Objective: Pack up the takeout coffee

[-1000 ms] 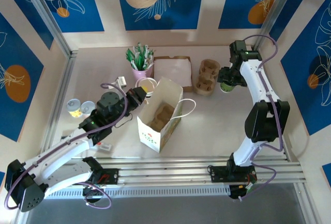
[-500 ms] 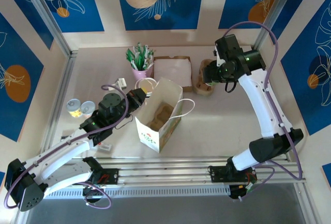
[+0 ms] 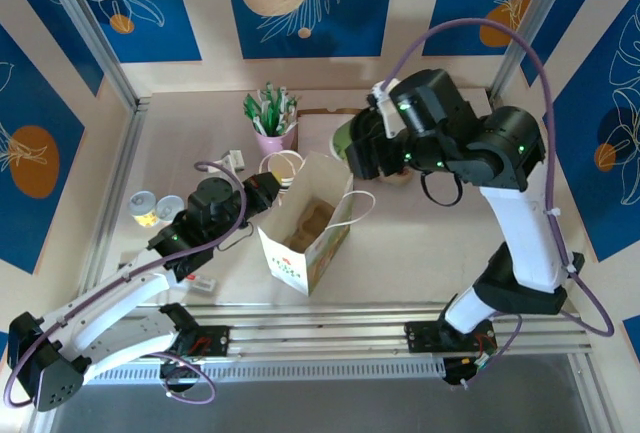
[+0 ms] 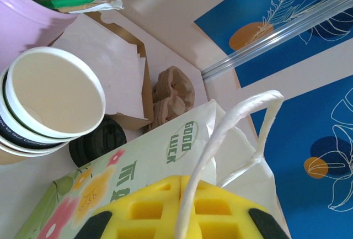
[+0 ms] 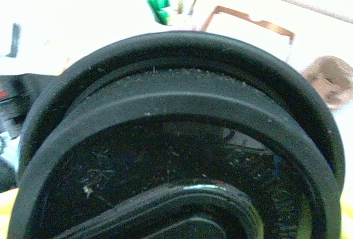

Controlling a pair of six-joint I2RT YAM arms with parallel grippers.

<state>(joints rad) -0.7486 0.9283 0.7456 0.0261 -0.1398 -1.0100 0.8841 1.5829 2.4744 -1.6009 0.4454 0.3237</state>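
Note:
The takeout coffee (image 3: 344,139), a light-green cup, hangs in the air just behind the open mouth of the paper bag (image 3: 305,223), with my right gripper (image 3: 362,149) shut on it. Its round black lid (image 5: 176,156) takes up nearly all of the right wrist view. The flowered bag (image 4: 165,156) stands upright in the middle of the table with a cardboard insert in its bottom. My left gripper (image 3: 268,185) is at the bag's left rim. Its yellow fingers (image 4: 160,206) are shut on the white cord handle (image 4: 220,134).
A stack of lidless paper cups (image 3: 283,165) and a pink pot of sachets (image 3: 270,118) stand just behind the bag's left side. Black lids (image 4: 96,142) lie by the cups. A flat brown tray (image 3: 330,131) and a cardboard carrier (image 4: 171,93) sit behind. Small tubs (image 3: 150,208) lie far left.
My right arm has swung left from the back right of the table, carrying the cup to just behind the bag's mouth. The left gripper has kept its hold on the bag.

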